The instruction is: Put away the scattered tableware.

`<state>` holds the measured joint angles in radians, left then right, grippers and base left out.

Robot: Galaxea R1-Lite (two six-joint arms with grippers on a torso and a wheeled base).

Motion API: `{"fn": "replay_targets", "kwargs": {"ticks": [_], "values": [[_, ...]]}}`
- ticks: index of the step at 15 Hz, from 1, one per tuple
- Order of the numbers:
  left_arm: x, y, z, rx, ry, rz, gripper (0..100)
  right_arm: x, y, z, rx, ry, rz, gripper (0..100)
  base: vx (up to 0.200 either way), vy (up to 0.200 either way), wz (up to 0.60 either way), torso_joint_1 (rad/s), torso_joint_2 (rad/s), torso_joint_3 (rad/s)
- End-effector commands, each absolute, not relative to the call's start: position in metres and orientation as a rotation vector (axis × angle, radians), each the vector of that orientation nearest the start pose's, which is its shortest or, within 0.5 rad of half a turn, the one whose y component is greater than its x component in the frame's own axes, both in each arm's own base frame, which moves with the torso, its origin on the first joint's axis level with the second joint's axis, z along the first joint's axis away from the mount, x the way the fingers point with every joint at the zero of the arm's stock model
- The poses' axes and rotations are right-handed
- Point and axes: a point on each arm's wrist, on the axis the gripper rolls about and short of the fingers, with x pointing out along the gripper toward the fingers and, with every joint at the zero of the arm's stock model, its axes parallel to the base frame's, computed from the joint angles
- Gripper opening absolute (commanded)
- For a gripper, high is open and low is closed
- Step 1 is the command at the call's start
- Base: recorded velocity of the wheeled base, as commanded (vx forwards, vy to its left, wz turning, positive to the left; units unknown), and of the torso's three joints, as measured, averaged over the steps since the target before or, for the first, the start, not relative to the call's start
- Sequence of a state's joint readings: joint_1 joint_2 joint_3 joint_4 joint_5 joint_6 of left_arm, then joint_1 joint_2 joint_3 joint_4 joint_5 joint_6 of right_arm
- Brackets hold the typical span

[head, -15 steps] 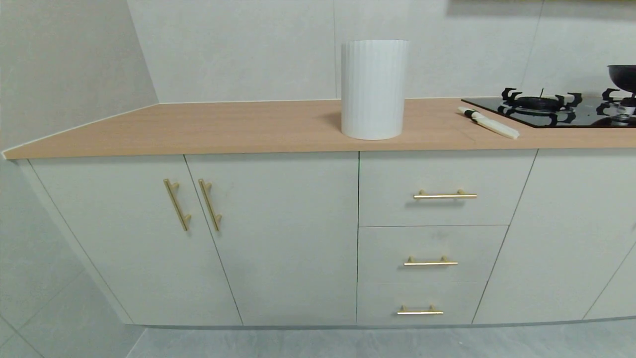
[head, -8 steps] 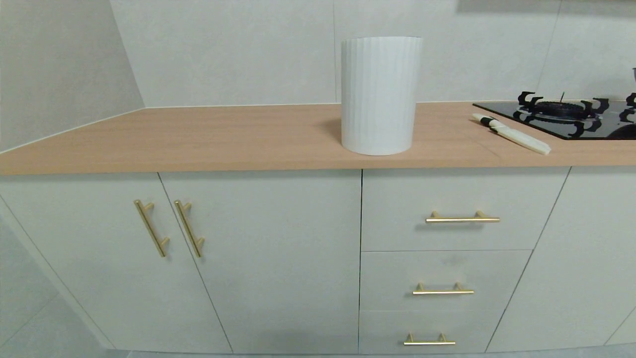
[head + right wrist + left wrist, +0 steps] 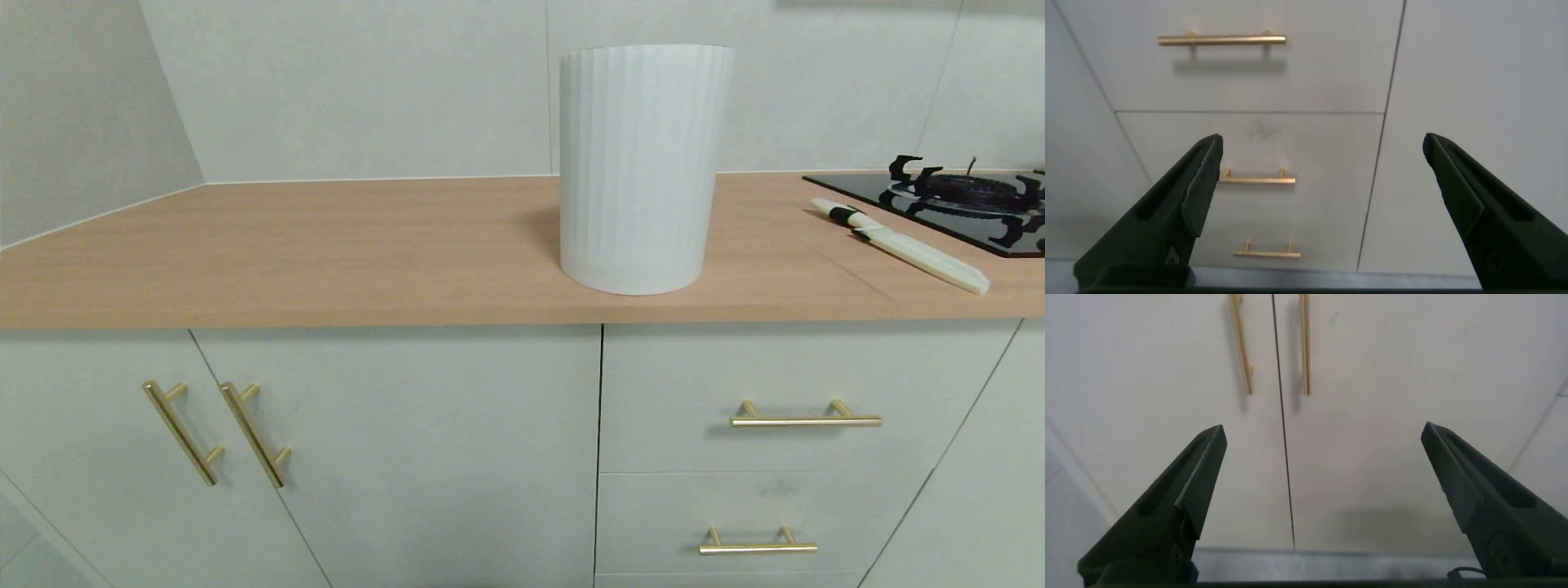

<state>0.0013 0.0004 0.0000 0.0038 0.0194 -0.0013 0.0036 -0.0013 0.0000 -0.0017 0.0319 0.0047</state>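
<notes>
The left gripper (image 3: pixel 1321 433) and right gripper (image 3: pixel 1321 140) are spread empty; the cream black-banded knife (image 3: pixel 898 245) lies near the white ribbed cylindrical holder (image 3: pixel 637 171), its probable store.

A wooden countertop (image 3: pixel 326 245) runs wall to wall above the pale cabinets. A tall white ribbed container (image 3: pixel 637 171) stands upright near its front edge. Off to the right a cream knife (image 3: pixel 914 253) (black band at the handle end) lies flat, just beside the black gas hob (image 3: pixel 955 214).
</notes>
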Motion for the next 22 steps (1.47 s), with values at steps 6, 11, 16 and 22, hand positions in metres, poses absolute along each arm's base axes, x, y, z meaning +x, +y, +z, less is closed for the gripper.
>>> {"fn": "replay_targets", "kwargs": {"ticks": [6, 11, 16, 22], "values": [[-0.0228, 0.0004, 0.075, -0.001, 0.005, 0.021, 100, -0.0228, 0.0006, 0.0756, 0.006, -0.001, 0.037, 100, 0.0, 0.0, 0.0, 0.0, 0.0, 0.0], [-0.0228, 0.0004, 0.0752, 0.0, 0.003, 0.021, 100, -0.0228, 0.0006, 0.0758, 0.006, -0.003, 0.037, 100, 0.0, -0.12, 0.0, 0.0, 0.0, 0.0], [-0.0228, 0.0004, 0.0752, -0.002, 0.003, 0.021, 100, -0.0228, 0.0006, 0.0756, 0.006, -0.001, 0.037, 100, 0.0, -0.2, 0.0, -0.002, 0.0, 0.006], [-0.0228, 0.0004, 0.0752, -0.002, 0.003, 0.023, 100, -0.0228, 0.0006, 0.0756, 0.005, -0.001, 0.037, 100, 0.0, -0.033, 0.0, 0.0, 0.0, 0.0]]}}
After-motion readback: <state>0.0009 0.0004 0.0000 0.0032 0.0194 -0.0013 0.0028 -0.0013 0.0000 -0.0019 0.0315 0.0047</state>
